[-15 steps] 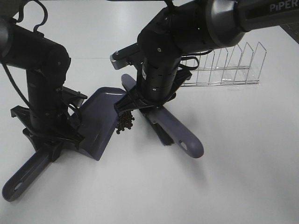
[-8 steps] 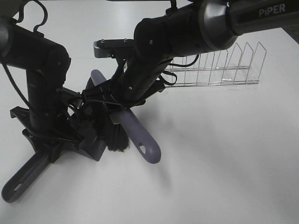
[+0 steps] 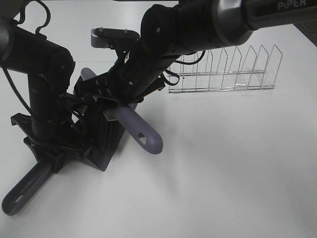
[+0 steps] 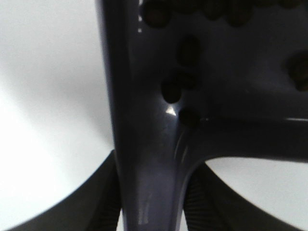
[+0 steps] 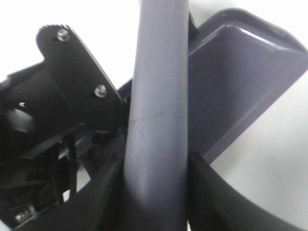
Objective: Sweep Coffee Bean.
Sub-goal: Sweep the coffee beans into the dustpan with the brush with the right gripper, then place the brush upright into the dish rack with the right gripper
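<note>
The white table (image 3: 237, 163) carries everything. The right arm (image 3: 198, 25) reaches across to the left, close over the left arm (image 3: 42, 64). A wire rack (image 3: 223, 74) stands at the far right, well apart from both. The purple-grey dustpan (image 3: 109, 148) sits on the left with its handle pointing near-left. The left claw (image 4: 154, 211) is clamped on that handle. The brush (image 3: 141, 134) lies across the pan, its handle end sticking out to the near right. The right claw (image 5: 156, 202) grips tight around the brush handle. The beans (image 4: 172, 90) lie inside the pan near where the handle joins, showing as several blurred dark ovals.
</note>
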Robot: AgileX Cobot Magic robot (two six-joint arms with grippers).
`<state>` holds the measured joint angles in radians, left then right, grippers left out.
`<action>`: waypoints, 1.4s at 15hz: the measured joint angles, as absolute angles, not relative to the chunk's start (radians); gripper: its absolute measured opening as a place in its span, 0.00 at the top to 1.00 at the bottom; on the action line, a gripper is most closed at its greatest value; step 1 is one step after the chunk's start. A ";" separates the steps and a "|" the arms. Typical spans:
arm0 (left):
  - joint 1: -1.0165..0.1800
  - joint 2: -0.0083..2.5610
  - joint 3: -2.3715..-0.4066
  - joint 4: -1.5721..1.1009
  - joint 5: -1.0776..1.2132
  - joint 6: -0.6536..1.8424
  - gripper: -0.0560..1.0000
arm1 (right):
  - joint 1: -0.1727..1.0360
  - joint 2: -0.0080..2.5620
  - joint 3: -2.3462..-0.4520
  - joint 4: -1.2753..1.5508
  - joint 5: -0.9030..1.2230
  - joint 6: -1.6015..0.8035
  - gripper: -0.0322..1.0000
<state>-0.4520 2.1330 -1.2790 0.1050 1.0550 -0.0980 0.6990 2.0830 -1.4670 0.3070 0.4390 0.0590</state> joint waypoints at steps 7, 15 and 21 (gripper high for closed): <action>-0.452 2.133 -1.279 0.105 1.052 -0.097 0.63 | 0.541 1.906 -1.472 0.132 0.580 0.051 0.67; -0.280 2.068 -1.279 0.074 1.036 -0.141 0.63 | 0.371 1.731 -1.472 0.053 0.828 0.051 0.67; -0.243 2.051 -1.278 -0.050 1.011 -0.116 0.63 | 0.200 1.649 -1.460 -0.055 0.984 0.064 0.67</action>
<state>-0.2430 2.0510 -1.2780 -0.0500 1.0110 -0.1160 0.2000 1.6490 -1.4600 -0.0550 0.9840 0.0640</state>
